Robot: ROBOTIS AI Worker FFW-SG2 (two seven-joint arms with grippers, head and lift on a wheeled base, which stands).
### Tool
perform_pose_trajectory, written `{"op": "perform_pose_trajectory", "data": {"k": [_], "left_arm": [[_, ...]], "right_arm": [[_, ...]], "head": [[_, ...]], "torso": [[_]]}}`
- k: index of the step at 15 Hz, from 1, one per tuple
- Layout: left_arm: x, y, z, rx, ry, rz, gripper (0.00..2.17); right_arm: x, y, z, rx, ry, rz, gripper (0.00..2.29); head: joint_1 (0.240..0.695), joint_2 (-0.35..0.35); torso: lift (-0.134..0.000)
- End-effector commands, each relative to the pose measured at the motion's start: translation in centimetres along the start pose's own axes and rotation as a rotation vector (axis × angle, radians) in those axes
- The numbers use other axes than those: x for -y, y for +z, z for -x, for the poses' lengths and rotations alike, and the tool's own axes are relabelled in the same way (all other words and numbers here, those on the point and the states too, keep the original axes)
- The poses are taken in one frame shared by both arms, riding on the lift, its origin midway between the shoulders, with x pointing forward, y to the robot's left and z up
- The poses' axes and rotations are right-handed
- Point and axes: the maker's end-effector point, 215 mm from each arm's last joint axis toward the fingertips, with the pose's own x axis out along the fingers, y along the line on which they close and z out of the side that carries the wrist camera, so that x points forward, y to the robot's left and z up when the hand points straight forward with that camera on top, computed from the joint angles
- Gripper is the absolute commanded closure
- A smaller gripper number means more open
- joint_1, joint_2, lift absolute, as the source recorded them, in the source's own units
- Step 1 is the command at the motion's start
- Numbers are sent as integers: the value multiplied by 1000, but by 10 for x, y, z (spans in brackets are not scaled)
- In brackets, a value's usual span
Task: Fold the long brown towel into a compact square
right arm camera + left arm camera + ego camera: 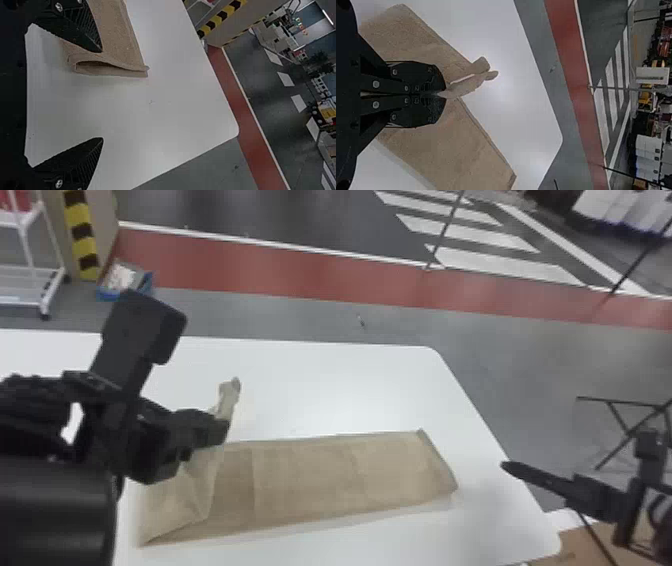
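My left gripper (443, 95) pinches the towel (310, 480) near one end.
This part is raised, probably for folding over the rest on the table (340, 390); my right gripper (102, 95), spread near the other end, may help.

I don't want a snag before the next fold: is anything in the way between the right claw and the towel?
Nothing visible is. In the head view, just white tabletop shows between the open right claw and the towel.

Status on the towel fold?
Left gripper shut on towel, one end lifted. Right gripper open, empty. Towel long, not yet square.
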Motion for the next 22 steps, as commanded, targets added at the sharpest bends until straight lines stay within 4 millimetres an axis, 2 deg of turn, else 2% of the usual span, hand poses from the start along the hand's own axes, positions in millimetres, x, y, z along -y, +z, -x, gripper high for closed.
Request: {"op": "perform_pose_trajectory", "data": {"k": [1, 6, 8, 10, 11, 12, 13, 15, 19, 20, 22], "left_arm": [[18, -17, -18, -60, -16, -19, 1787], [27, -48, -47, -163, 23, -71, 1787], [22, -43, -51, -165, 39, -82, 1787], [25, -35, -53, -154, 37, -98, 1781], [30, -35, -54, -155, 30, -104, 1453], [34, -38, -55, -159, 24, -108, 431], [40, -42, -56, -165, 21, -116, -1], [46, -44, -56, -168, 14, -123, -1], [58, -49, -57, -175, 12, -151, 26], [54, -49, -55, -171, 21, -144, 29], [33, -38, -44, -132, 52, -94, 33]], "right_arm": [[0, -2, 1, 0, 5, -2, 107], [2, -13, 3, -11, 7, -15, 117], [5, -14, 8, -5, 1, -22, 120], [6, -17, 9, -10, 2, -25, 124], [6, -17, 10, -9, 1, -24, 124], [6, -18, 10, -11, 2, -23, 127], [5, -18, 10, -10, 3, -23, 127], [1, -18, 8, -15, 7, -28, 127], [-39, -16, -13, -31, 70, -55, 127], [-51, -19, -18, -37, 89, -64, 124], [-90, -26, -28, -62, 157, -115, 117]], "head": [[695, -350], [695, -350], [695, -350], [695, -350], [695, -350], [695, -350], [695, -350], [695, -350], [695, -350], [695, -350], [695, -350]], "torso": [[-124], [-124], [-124], [-124], [-124], [-124], [-124], [-124], [-124], [-124], [-124]]}}
